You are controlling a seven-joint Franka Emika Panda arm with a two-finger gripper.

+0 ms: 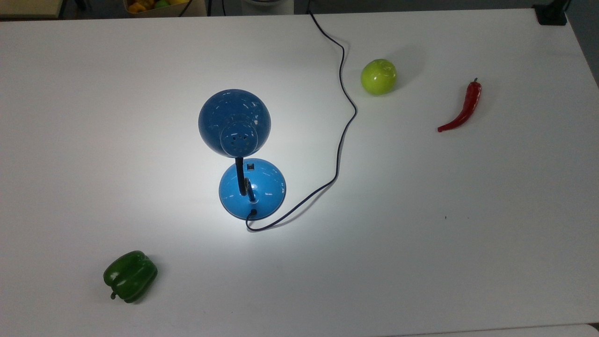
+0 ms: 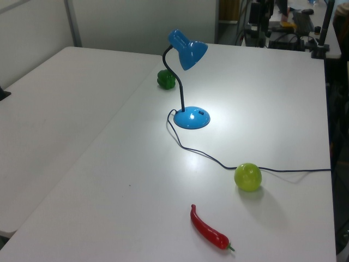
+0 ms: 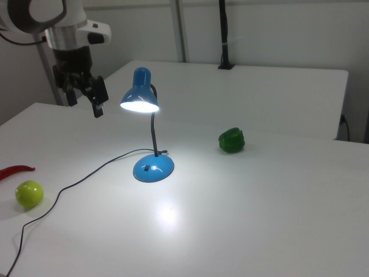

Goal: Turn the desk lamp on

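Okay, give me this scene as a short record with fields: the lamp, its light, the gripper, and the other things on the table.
lamp: glossy blue desk lamp, upright on the white table
light: on, bright pool on the table around the base
cord: thin black cord, runs from the base past the apple
gripper: black two-finger gripper, open, raised above the table, apart from the lamp
other items: green bell pepper, green apple, red chili pepper

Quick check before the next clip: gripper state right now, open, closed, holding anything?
Gripper: open, fingers spread apart, holding nothing, raised above the table and off to the right view's left of the lit desk lamp.
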